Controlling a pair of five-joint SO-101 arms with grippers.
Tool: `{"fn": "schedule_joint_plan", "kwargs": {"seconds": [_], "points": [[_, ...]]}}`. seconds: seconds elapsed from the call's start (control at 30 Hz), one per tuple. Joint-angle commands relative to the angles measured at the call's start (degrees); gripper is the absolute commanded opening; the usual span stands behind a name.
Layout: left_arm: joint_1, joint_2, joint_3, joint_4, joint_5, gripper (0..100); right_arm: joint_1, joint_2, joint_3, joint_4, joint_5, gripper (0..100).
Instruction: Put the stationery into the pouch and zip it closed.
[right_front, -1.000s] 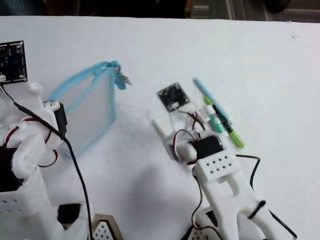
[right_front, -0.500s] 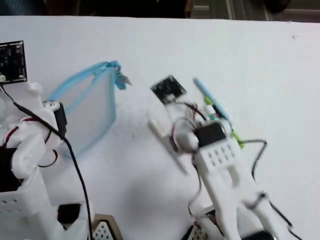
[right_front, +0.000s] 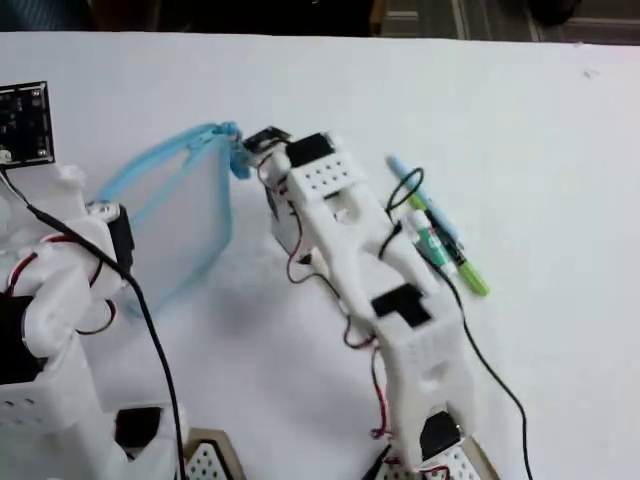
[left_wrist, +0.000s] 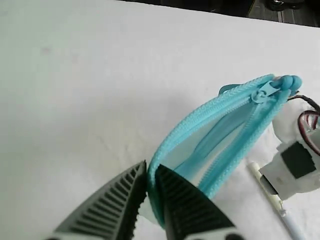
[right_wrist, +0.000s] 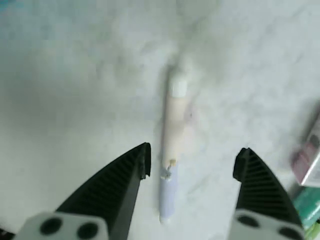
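Pinching tight, the left gripper (left_wrist: 150, 172) has its two dark fingers pressed together on the blue rim of the pouch (left_wrist: 220, 125). I think it holds the rim up like this so the pouch does not flop flat and its mouth stays wide for things to go in. The two rows of zip teeth are apart, and the zip pull (left_wrist: 264, 92) sits at the far end, so the pouch is open. In the high view the pouch (right_front: 170, 220) stands on the white table (right_front: 500, 90) on the left side, and the right arm (right_front: 350, 230) stretches out just beside its far corner. The right gripper (right_wrist: 195, 157) has its fingers spread wide and grips nothing. It hangs over a pale pen (right_wrist: 172, 150) with a light purple end, which lies flat on the table, lined up in the gap between the two fingers. That looks like a good way to grab it, since the fingers can close on its thin sides. The other pens and markers (right_front: 440, 240), blue and green ones, lie in a bunch on the table, well apart from the pouch. None of them is inside yet, so the job is only starting. The zip has to wait until everything is in.
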Motion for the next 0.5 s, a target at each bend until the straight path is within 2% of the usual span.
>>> {"fn": "schedule_joint_plan", "kwargs": {"seconds": [0.0, 0.27, 0.43, 0.47], "points": [[0.22, -0.92, -0.7, -0.97, -0.18, 2, -0.13, 6.73, -7.56, -0.48, -2.29, 26.3], [0.22, -0.92, -0.7, -1.05, -0.18, 2, -0.04, 18.07, -12.92, -0.66, -2.73, 24.0], [0.4, -0.75, -0.7, -1.05, -0.18, 2, 1.01, 18.68, -14.51, -0.57, -2.29, 0.8], [0.4, -0.75, -0.7, -1.05, -0.18, 2, 1.01, 18.51, -14.59, -0.4, -2.29, 2.1]]}}
